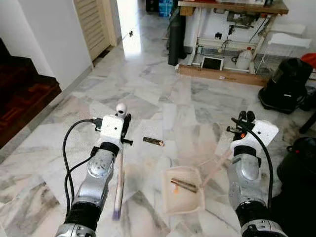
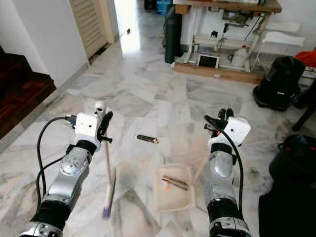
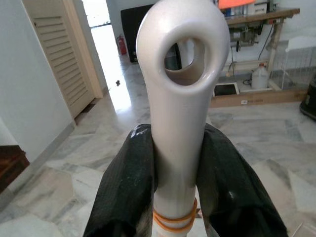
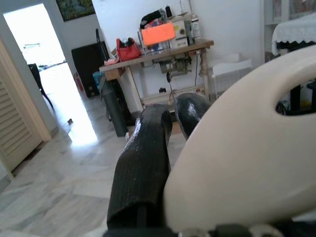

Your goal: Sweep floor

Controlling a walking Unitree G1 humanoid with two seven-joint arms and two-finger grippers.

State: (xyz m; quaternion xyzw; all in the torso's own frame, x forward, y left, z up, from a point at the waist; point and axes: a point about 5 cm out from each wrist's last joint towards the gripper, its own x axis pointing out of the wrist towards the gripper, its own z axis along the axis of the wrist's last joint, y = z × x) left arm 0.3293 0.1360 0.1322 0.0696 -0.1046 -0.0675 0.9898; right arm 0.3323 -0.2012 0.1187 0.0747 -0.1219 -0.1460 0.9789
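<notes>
My left gripper (image 1: 123, 121) is shut on the white handle of a broom (image 3: 177, 98), just below the hanging hole at its top end; both black fingers (image 3: 129, 187) press its sides. The stick runs down to the bristles (image 1: 117, 206) on the marble floor. My right gripper (image 1: 244, 119) is shut on the cream handle (image 4: 247, 173) of a dustpan (image 1: 190, 202) that rests on the floor between my arms. A brown stick-like piece (image 1: 183, 185) lies in the pan. Another brown cylinder (image 1: 153, 141) lies on the floor beyond the pan.
Dark wooden stairs (image 1: 22, 94) rise at the left beside a white wall and louvred door (image 1: 94, 22). A work table (image 1: 232, 10) with a jug (image 1: 243, 58) under it stands at the back. Black bags (image 1: 286, 84) sit at the right.
</notes>
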